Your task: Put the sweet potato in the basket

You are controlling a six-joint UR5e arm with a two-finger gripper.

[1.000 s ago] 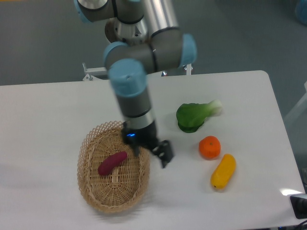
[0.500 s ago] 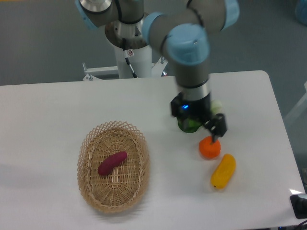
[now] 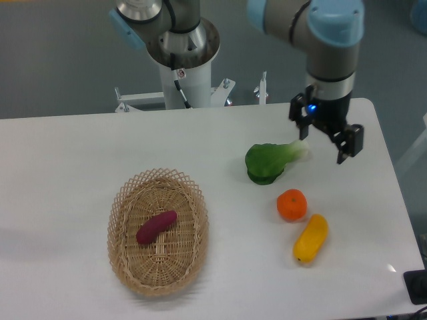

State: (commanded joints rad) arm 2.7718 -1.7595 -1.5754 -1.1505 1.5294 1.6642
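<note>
Gripper (image 3: pixel 329 143) moved right, sweet potato (image 3: pixel 157 227) in basket (image 3: pixel 127 200)

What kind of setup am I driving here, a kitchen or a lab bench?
Most likely a lab test bench, not a kitchen: a bare white table on a grey floor, the arm's pedestal bolted behind it, and toy-looking produce laid out, with the sweet potato in the wicker basket.
</note>
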